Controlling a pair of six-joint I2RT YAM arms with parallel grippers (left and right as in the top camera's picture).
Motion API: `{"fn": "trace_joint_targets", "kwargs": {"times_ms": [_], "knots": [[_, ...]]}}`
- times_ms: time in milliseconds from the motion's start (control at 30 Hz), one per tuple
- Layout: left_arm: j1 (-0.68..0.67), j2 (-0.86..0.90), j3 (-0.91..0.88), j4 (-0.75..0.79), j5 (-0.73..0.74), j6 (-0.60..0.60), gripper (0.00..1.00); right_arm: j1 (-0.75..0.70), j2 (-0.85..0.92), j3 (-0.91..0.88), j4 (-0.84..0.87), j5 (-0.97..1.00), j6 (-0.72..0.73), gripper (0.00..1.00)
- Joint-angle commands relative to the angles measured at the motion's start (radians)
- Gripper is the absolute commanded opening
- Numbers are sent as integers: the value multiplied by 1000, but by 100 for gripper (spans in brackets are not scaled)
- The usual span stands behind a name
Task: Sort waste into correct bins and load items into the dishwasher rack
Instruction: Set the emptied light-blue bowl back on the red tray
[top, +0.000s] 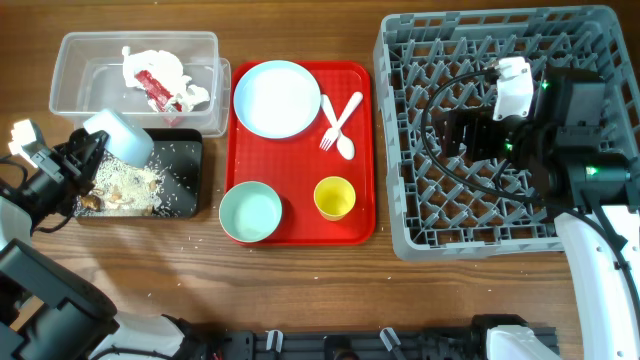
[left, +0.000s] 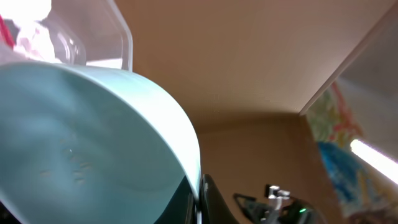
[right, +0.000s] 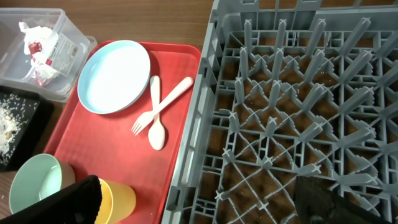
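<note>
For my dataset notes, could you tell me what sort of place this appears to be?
Likely a lab table staged as a cafeteria dish-return station: a red serving tray, a grey dishwasher rack, and a black tray holding food scraps.

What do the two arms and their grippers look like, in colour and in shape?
The left arm and right arm are black blocky segments with white shells. The left gripper is black. The right gripper has black fingers, a white housing behind it, a looping black cable and small green lights.
</note>
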Motion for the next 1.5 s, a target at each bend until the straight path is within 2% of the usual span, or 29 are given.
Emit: {"fn": "trace_joint_targets", "kwargs": {"times_ms": [0, 67, 167, 300, 433, 567, 667, 800, 900, 1000, 1100, 1200, 1333, 1467], "knots": [[8, -15, -3, 24, 33, -182, 4, -2, 4, 23, 9, 2, 11, 100], [8, -15, -3, 96, 31, -188, 4, -2, 4, 23, 8, 2, 11, 100], [8, -15, -3, 98, 33, -292, 4, -2, 4, 23, 12, 2, 11, 100], [10, -15, -3, 146, -44, -303, 4, -2, 4, 23, 11, 2, 11, 100], [3, -16, -3, 139, -6, -340, 4, -2, 7, 23, 14, 2, 11, 100], [-71, -60, -2, 152, -8, -335, 4, -2, 9, 23, 16, 1, 12, 100], [-183, -138, 6, 176, -77, -337, 4, -2, 22, 23, 21, 1, 31, 100], [-449, -297, 18, 177, -412, -366, 4, -2, 35, 23, 15, 2, 31, 100], [-666, -349, 18, 176, -626, -354, 4, -2, 35, 23, 35, 1, 35, 100], [-859, -330, 18, 137, -855, -341, 4, -2, 34, 23, 47, 1, 34, 100], [-1048, -257, 18, 78, -1229, -327, 4, -2, 34, 23, 44, 1, 34, 100], [-1172, -169, 18, 83, -1444, -294, 4, -2, 34, 23, 56, 1, 34, 100], [-1270, -70, 18, 122, -1589, -275, 4, -2, 34, 23, 55, 0, 35, 100], [-1321, -8, 18, 137, -1617, -275, 4, -2, 34, 23, 56, -3, 38, 100]]}}
